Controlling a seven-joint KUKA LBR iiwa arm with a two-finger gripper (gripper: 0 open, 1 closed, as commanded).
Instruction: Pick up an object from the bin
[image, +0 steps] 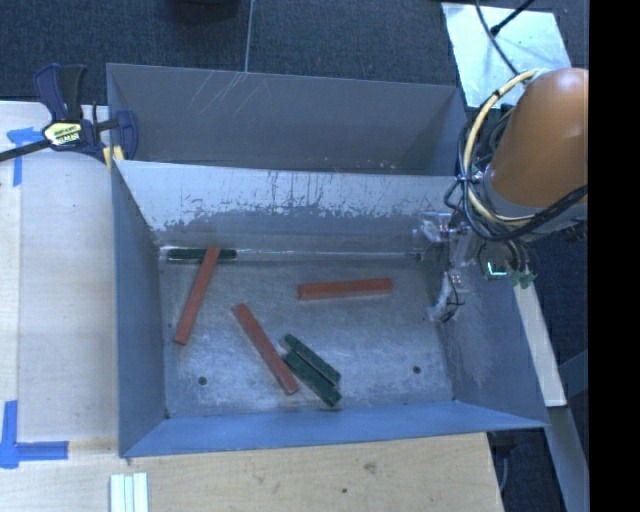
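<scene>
Your gripper (447, 292) is hanging near the right wall of the grey metal bin (140, 300); you can't tell if it's released or clenched. Nearest obj: a reddish-brown flat rigid bar (345, 290), lying flat on the floor just left of it. It's prob. light, stiff & thin, so you'd likely pinch across its narrow width at mid-length. The floor is looking hard & scuffed. A second brown bar (265, 348) & dark green bars (312, 370) are lying apart, lower left, leaving room.

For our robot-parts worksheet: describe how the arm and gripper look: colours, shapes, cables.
A rounded orange cover caps the wrist; yellow and black cables loop beside it. The gripper below is slim, silvery metal, with a small green part nearby.
</scene>
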